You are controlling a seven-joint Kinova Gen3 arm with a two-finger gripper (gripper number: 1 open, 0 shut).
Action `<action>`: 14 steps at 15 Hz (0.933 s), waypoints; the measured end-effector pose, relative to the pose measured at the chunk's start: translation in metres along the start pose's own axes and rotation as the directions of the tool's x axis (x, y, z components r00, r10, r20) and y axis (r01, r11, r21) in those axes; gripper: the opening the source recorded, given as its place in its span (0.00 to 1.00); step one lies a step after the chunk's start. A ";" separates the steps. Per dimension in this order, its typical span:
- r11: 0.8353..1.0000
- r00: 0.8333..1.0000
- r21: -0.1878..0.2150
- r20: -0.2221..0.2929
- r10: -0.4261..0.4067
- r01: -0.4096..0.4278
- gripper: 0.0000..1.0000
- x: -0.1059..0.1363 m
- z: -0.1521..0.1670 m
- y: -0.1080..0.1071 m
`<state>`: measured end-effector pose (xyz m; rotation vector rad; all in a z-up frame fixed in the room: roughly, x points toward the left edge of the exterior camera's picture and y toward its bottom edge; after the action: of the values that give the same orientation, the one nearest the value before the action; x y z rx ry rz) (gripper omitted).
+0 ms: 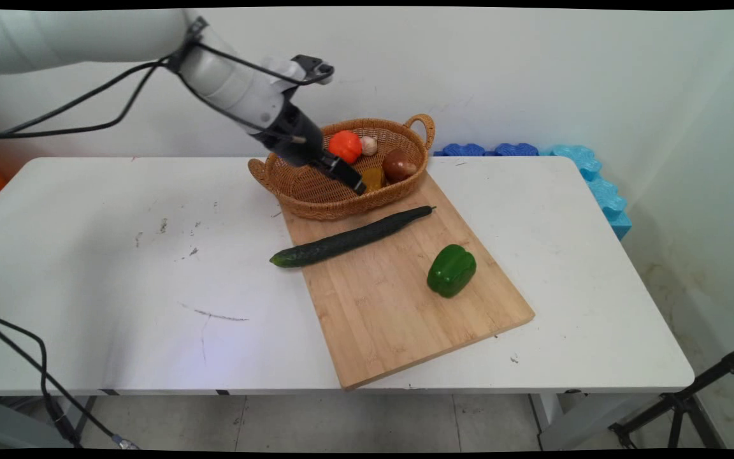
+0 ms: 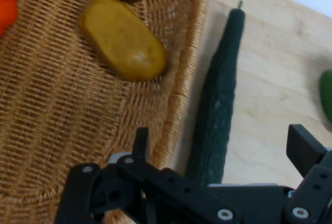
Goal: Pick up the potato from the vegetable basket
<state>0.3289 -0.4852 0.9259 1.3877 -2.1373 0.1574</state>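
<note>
Nearest the camera lies a bamboo cutting board (image 1: 399,299) on the white tabletop (image 1: 118,268). Going left to right across it, a long dark cucumber (image 1: 348,240) lies slantwise, its left tip jutting past the board's edge, and a green bell pepper (image 1: 451,270) sits well apart to the right. Behind them a wicker basket (image 1: 316,191) rests on the board's far end, holding an orange tomato (image 1: 345,146), a garlic bulb (image 1: 368,145), a yellowish potato (image 2: 123,37) and a brown onion (image 1: 399,166). The tool (image 2: 223,154) hangs over the basket's near rim, empty, its fingers spread wide. The cucumber looks stiff, bumpy and easily rolled, so its middle seems the surest place to grip.
</note>
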 end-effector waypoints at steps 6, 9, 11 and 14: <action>0.992 0.993 0.059 0.018 -0.114 0.113 1.00 0.032 0.035 0.001; 0.979 0.982 0.083 0.029 -0.187 0.184 1.00 0.046 0.053 0.001; 0.972 0.975 0.094 0.034 -0.220 0.216 1.00 0.052 0.061 0.001; 0.957 0.961 0.112 0.040 -0.274 0.268 1.00 0.061 0.074 -0.002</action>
<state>0.2834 -0.5641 0.8961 1.7500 -1.9806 0.1266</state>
